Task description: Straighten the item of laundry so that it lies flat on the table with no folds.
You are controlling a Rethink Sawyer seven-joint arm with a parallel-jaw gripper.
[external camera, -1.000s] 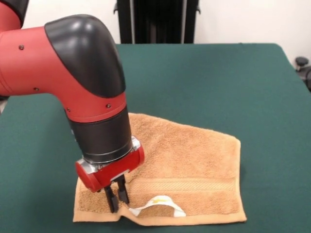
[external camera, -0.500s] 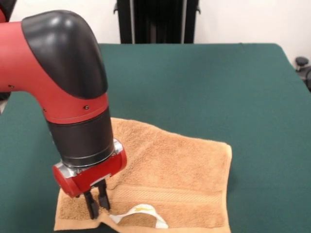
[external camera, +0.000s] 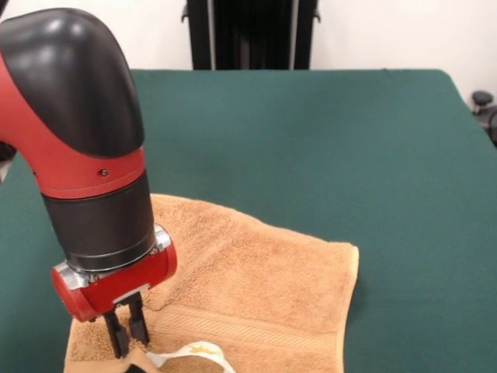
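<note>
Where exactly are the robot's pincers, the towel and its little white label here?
gripper (external camera: 126, 332): front view, midway between its two dark fingertips.
towel (external camera: 264, 287): front view, middle of the tan terry surface.
white label (external camera: 198, 353): front view, on the label's arching strip at the towel's near edge.

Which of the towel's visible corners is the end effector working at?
The end effector is at the towel's near-left corner beside the white label; the right corner and far corner lie well away from it, untouched.

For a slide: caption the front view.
Sawyer gripper pinches tan towel near its white label on green table.
</note>
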